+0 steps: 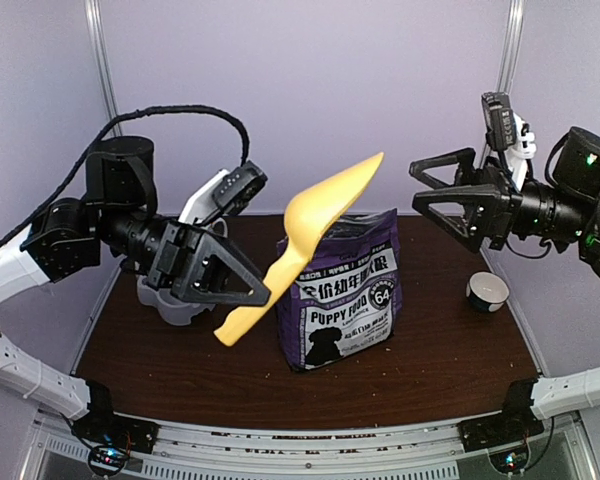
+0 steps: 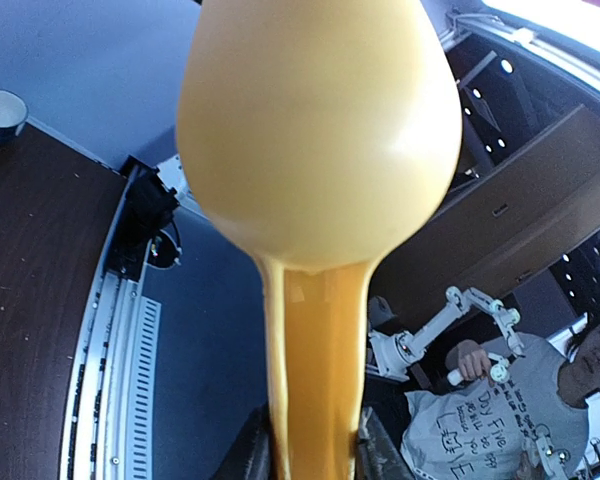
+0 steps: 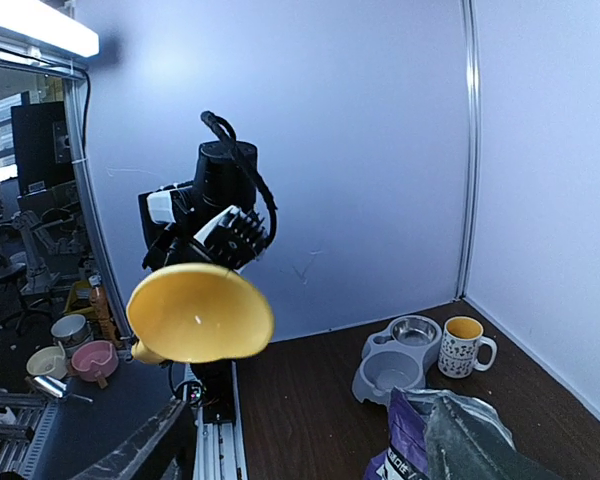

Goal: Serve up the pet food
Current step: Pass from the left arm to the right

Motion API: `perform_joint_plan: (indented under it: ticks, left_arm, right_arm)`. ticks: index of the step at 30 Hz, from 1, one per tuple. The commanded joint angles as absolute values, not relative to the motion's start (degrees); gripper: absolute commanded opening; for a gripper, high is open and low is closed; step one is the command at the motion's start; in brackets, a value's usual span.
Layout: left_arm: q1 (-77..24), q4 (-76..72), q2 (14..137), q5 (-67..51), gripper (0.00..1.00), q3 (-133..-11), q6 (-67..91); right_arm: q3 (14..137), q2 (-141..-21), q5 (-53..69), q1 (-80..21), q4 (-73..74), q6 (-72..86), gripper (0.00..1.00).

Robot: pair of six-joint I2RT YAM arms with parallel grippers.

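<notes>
1. Starting at the left gripper: its fingers are clamped on the handle of the yellow scoop. The grip is low on the handle, which leaves the whole bowl end free for digging.
2. The scoop sits high, handle down at the gripper and bowl end tipped up and to the right. It is above the top of the puppy food bag. My read is that it's held clear so it can drop into the bag's mouth from above.
3. Is there anything in the scoop? I can't tell, because the left wrist view shows only its smooth yellow underside.
4. The bag stands upright mid-table with its label facing the overhead camera. No kibble is in sight anywhere, so the food is presumably all inside. In the right wrist view the bag's top looks crumpled, and whether it is open is hard to say.
5. The right gripper hangs in the air up and to the right of the bag. Its jaws are spread wide with nothing between them. That puts it well placed to pinch the bag's top edge and steady it.
6. The grey double bowl rests on the table behind the left gripper. It is on the scooping arm's side, so the carry should be short.
7. 1 small bowl stands right of the bag, apart from it and out of the way.
</notes>
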State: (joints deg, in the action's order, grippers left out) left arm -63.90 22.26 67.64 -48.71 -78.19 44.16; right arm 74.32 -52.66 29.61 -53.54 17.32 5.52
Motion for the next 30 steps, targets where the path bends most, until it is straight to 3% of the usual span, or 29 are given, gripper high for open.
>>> perform_joint_plan:
  ticks: [1,9,18,30]
  left_arm:
    - [-66.2,18.2,69.4,-52.4,0.16,-80.6,42.7]
    - [-68.7,13.6,71.0,-53.5,0.17,-80.3,45.1]
    - [-69.3,13.5,71.1,-53.6,0.16,-79.7,45.2]
    - [-69.3,13.4,71.1,-53.6,0.17,-79.1,45.5]
  right_arm:
    - [77.5,-54.8,30.6,-56.0,18.1,0.2,0.77]
    - [78.0,-55.8,30.8,-58.9,17.2,-2.5,0.71]
    - [77.9,-55.7,32.2,-59.5,14.7,-1.5,0.57]
    - [76.4,-53.3,35.2,-59.7,9.7,1.1,0.61]
